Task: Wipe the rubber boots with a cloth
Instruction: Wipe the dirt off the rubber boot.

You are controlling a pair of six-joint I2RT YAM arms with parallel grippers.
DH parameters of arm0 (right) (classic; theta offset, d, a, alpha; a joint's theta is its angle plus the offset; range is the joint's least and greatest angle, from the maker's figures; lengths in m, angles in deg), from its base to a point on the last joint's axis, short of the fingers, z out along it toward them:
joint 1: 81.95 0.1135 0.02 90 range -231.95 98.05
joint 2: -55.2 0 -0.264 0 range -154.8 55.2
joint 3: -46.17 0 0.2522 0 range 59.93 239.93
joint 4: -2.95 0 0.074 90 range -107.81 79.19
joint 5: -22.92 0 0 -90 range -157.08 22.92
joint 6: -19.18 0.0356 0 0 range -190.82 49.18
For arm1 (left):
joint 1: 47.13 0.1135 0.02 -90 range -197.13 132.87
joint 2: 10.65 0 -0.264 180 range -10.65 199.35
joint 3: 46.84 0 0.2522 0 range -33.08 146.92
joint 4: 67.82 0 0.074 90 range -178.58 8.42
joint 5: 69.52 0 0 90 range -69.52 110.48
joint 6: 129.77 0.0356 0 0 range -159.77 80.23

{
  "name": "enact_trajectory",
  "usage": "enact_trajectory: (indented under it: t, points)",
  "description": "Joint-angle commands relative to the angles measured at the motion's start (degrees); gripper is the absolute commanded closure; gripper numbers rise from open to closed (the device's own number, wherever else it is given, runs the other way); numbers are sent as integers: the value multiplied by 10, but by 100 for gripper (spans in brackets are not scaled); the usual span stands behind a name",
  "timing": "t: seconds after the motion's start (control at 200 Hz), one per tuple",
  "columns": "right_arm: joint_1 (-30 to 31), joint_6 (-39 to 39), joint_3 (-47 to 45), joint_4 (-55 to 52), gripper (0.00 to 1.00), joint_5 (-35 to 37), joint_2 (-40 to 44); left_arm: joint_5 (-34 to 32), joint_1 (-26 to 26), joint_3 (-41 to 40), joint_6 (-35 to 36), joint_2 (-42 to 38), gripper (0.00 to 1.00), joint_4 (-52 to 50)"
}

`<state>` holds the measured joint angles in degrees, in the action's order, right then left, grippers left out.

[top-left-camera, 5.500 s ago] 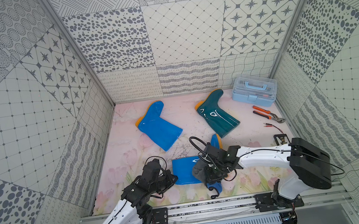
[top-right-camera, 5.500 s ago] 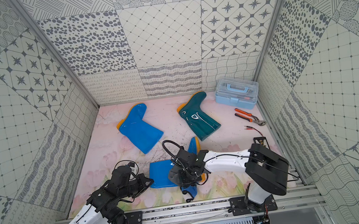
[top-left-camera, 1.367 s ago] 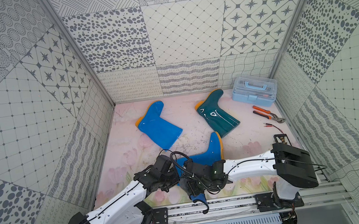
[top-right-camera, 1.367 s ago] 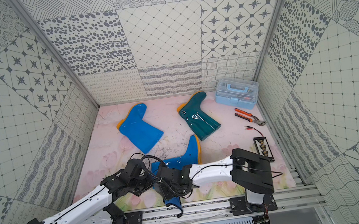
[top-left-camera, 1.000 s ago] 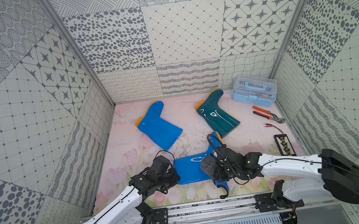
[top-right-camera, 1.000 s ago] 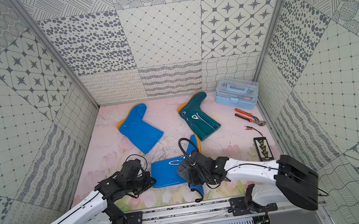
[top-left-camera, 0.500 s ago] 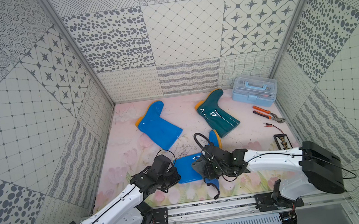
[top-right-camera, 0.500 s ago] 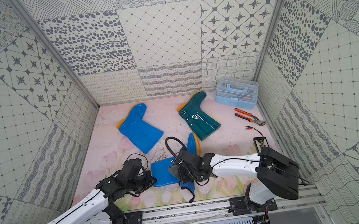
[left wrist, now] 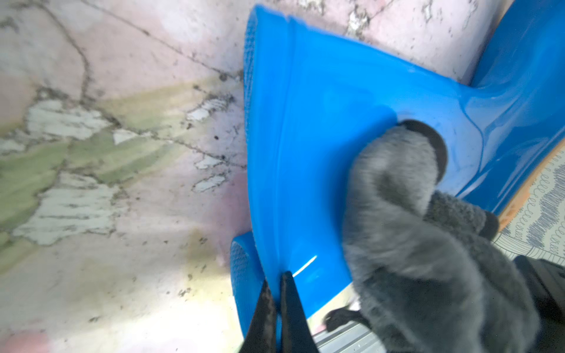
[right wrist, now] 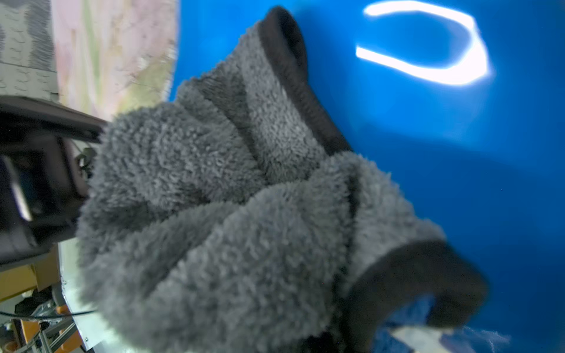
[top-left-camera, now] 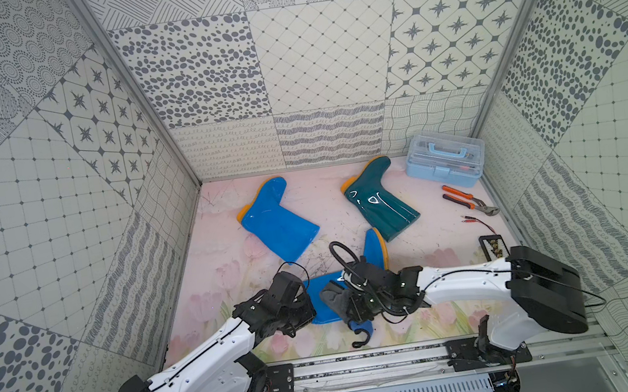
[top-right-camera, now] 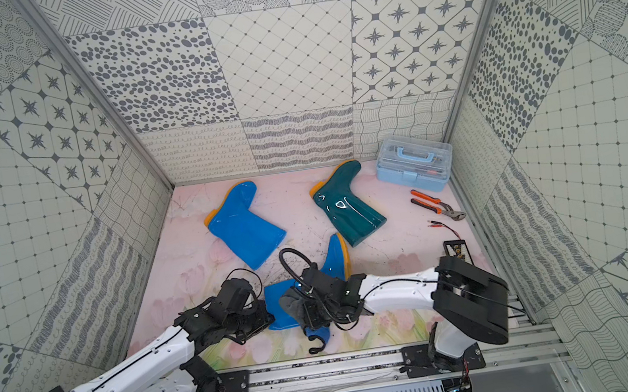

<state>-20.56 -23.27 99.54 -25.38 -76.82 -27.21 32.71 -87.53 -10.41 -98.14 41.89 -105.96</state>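
Observation:
A bright blue rubber boot [top-left-camera: 321, 302] [top-right-camera: 277, 306] lies on its side near the front, its orange-soled foot pointing towards the back. My left gripper [left wrist: 276, 282] [top-left-camera: 307, 314] is shut on the rim of its shaft. My right gripper [top-left-camera: 354, 304] is shut on the bunched dark grey cloth [top-left-camera: 335, 300] [right wrist: 229, 214] [left wrist: 412, 244], which presses on the shaft and hides the jaws in the right wrist view. The cloth's blue trim and black loop hang towards the front rail. A second blue boot [top-left-camera: 276, 223] and a teal boot [top-left-camera: 378, 202] lie further back.
At the back right stands a light blue toolbox [top-left-camera: 443, 164]. Orange-handled pliers [top-left-camera: 468, 204], thin test leads [top-left-camera: 478, 222] and a small black tray [top-left-camera: 493, 249] lie along the right wall. Patterned walls close three sides; an aluminium rail [top-left-camera: 370, 368] runs along the front.
My right gripper has dragged the cloth leftwards along the near blue boot's shaft, towards its opening. My left gripper has stayed shut on the rim.

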Motion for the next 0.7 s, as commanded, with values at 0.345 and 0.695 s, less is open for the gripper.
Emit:
enact_trajectory:
  t: [0.345, 0.695]
  points:
    - [-111, -55, 8, -206, 100, 116, 178, -14, 1, 11, 20, 29, 100, 9]
    - [-261, -256, 352, -222, 100, 121, -128, -22, 0, 14, 23, 11, 100, -4]
